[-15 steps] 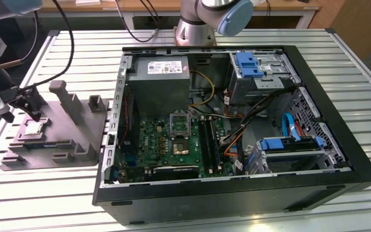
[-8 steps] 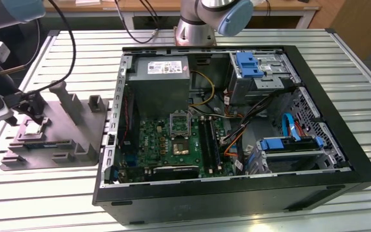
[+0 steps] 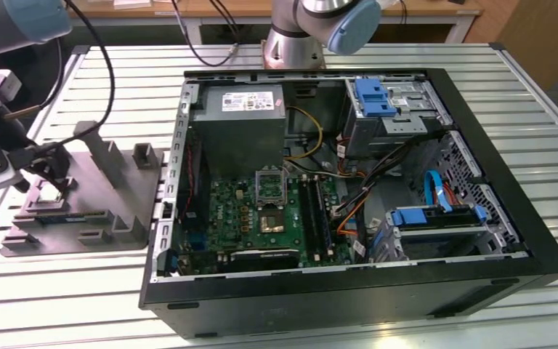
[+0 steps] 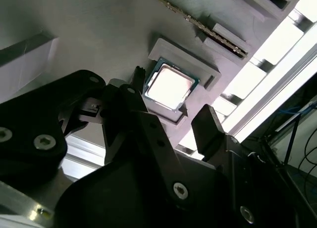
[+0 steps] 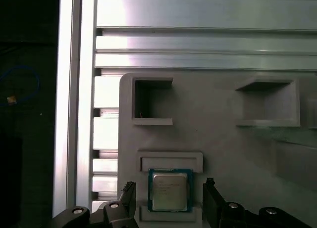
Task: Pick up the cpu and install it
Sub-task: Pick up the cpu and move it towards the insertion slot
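The cpu (image 5: 170, 190) (image 4: 170, 85) is a small square chip with a pale metal top and a green rim. It lies flat in a shallow pocket of the grey fixture (image 3: 114, 211) (image 5: 218, 139) (image 4: 99, 35). My gripper (image 5: 168, 192) (image 4: 173, 102) (image 3: 51, 185) hangs just above it, open, with one black finger on each side of the chip and a gap left on both sides. In the exterior view the gripper stands over the fixture's end nearest that view's left. The motherboard's dark cpu socket (image 3: 271, 220) sits inside the open computer case (image 3: 357, 276), its metal frame (image 3: 269, 182) swung up.
The fixture carries raised blocks and empty pockets (image 5: 152, 102) around the chip. It rests on a slatted aluminium table (image 3: 66, 305). The case holds a grey power supply (image 3: 245, 116), blue drive caddies (image 3: 374, 98) and loose cables (image 3: 357, 189). The arm's base (image 3: 293, 43) stands behind the case.
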You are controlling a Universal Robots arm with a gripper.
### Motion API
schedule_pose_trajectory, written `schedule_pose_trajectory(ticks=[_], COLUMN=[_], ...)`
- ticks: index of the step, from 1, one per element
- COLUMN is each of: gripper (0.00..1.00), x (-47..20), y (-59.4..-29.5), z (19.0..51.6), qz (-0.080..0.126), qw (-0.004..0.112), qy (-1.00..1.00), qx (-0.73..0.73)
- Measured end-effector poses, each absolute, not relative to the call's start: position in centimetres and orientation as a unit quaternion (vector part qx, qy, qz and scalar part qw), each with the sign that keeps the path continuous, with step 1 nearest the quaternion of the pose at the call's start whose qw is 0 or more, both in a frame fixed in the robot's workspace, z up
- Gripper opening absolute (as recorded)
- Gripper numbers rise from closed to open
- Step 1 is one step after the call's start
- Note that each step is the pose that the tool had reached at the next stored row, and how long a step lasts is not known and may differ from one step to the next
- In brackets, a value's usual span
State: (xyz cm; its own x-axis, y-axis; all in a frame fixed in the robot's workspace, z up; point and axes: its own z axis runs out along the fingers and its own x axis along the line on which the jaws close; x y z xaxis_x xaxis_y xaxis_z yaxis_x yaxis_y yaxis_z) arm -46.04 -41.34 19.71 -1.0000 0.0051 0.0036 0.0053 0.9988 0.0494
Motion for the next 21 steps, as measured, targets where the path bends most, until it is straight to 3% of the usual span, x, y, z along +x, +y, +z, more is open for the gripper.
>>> schedule_pose_trajectory(ticks=[21], gripper=[0.65], x=[-46.1], y=[-41.3], z=[18.3], qz=[-0.025], qw=[0.002], qy=[-1.000], qx=[-0.003])
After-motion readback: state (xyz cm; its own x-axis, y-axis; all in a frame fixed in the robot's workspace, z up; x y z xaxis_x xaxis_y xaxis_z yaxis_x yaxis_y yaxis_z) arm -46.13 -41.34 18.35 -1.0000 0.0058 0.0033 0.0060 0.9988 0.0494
